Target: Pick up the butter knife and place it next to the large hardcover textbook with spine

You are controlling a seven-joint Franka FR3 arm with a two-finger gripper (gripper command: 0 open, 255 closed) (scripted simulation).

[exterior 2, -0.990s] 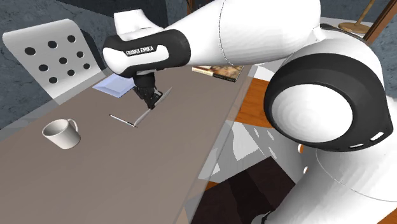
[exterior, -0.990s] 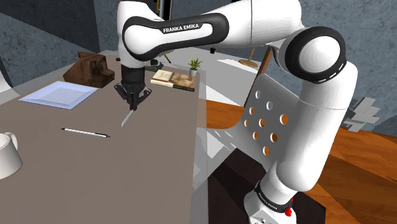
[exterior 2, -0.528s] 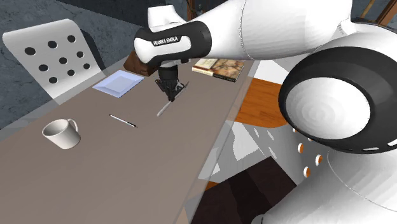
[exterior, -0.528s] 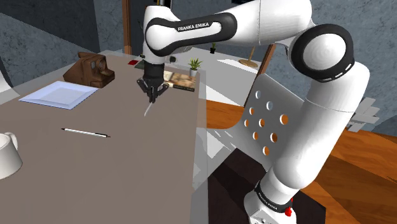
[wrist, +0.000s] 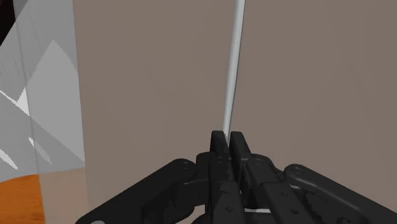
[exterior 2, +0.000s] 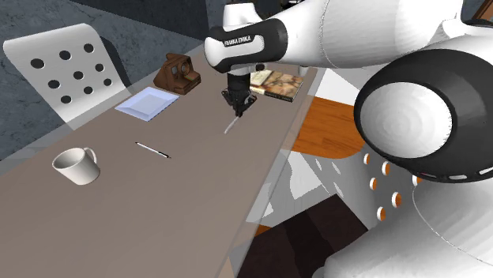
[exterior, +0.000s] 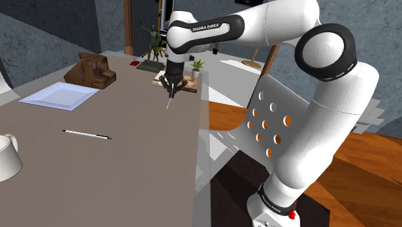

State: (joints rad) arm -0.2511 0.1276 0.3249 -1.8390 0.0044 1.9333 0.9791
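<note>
The butter knife (exterior: 169, 102) hangs in the upper middle of the shoulder view. It is gripped by one end and its free end points down at the table (exterior: 129, 167) on a slight slant. It looks to be clear of the tabletop, though the gap is hard to judge. The black gripper (exterior: 171, 86) is clamped on it. In the wrist view the two fingers are pressed together on the thin pale strip, which runs straight away from them over the brown surface.

Just behind the gripper lies the book (exterior 2: 276, 84), flat near the far right corner of the table in the second exterior view. Further out in the shoulder view there is a pen (exterior: 86, 134) at the left centre and a white sheet (exterior: 59, 95) at the upper left. A brown camera (exterior: 93, 69) sits behind the sheet, and a mug (exterior 2: 77, 167) is at the left of the second exterior view.

My reading is that the carrying step is nearly over, with the knife close to the book but not yet set down. The next move calls for lowering the knife until it lies on the bare tabletop alongside the book, not on its cover. It should also stay away from the table's nearby edge. Only then should the fingers part.
</note>
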